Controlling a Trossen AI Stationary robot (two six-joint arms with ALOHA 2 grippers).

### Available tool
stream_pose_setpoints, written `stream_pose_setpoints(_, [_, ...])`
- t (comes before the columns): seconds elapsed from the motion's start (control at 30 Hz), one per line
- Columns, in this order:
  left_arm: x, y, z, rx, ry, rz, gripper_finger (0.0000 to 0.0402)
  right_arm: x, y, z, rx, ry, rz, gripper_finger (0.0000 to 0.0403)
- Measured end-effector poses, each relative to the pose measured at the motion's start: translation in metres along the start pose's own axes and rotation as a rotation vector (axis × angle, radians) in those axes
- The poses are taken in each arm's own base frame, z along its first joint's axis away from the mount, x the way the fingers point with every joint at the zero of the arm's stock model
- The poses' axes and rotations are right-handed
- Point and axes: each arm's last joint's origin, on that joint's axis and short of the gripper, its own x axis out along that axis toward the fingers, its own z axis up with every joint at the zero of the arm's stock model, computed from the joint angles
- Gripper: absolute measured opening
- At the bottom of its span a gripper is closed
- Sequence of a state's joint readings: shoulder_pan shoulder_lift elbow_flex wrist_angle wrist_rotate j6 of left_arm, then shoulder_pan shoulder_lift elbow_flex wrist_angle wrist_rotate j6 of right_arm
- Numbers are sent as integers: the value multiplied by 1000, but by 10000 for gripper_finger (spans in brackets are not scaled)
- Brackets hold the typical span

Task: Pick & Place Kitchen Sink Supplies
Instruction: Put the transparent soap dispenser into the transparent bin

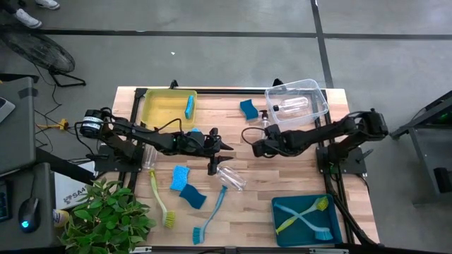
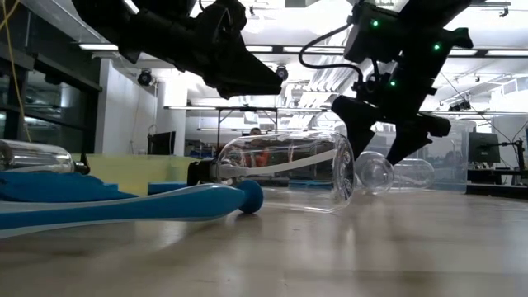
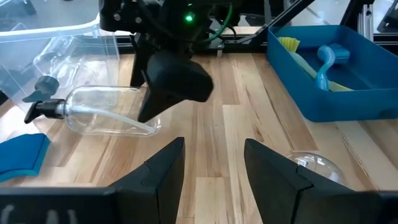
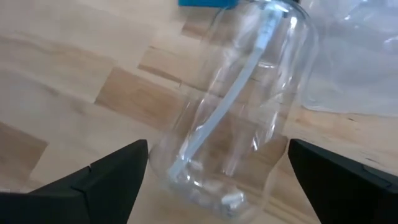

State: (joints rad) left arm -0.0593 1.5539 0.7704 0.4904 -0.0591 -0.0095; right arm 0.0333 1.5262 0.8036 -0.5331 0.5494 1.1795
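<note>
Wooden table point(image 1: 296, 180): carries three bins, with supplies scattered across the top
Right gripper point(image 4: 217, 149): just off the clear bin's front corner, hanging low over the table, fingers spread wide and released
Spray bottle point(image 4: 239, 106): clear with a black trigger top, lying on its side on the wood beside the clear bin; its base end shows between the right gripper's fingers, not clamped
Bottle in bin point(image 1: 293, 106): a second clear bottle lies inside the clear bin
Left gripper point(image 3: 214, 146): farther from the clear bin than the right gripper and facing it, fingers parted with bare wood between them, grasping nothing
Third bottle point(image 1: 231, 176): lying on the table near the left gripper, well apart from the clear bin
Nearest sponge point(image 1: 248, 108): blue, on the table just beside the clear bin's wall
Other sponges point(image 1: 185, 187): two blue ones, touching, far from the clear bin
Sponge in yellow bin point(image 1: 189, 106): stands on edge in the bin point(image 1: 152, 106) at the far end of the table from the clear bin
Loose brushes: a yellow-green one point(image 1: 161, 201) and a blue one point(image 1: 210, 215), at the table edge opposite the clear bin
Teal bin point(image 1: 279, 226): on the clear bin's side of the table but at the opposite edge, holding a yellow-green brush point(image 1: 305, 214) crossed with a blue brush point(image 1: 311, 227)
</note>
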Motion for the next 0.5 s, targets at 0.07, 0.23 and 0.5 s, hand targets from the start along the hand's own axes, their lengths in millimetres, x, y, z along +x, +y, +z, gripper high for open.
stream_pose_setpoints(0.07, [0,0,0,-3,0,0,163,1,-1,1,22,1,-5,383])
stream_pose_setpoints(0.23, [0,0,0,-7,0,0,163,4,-3,5,42,26,-6,379])
stream_pose_setpoints(0.5, [0,0,0,-20,-1,-14,163,17,0,1,36,45,-31,379])
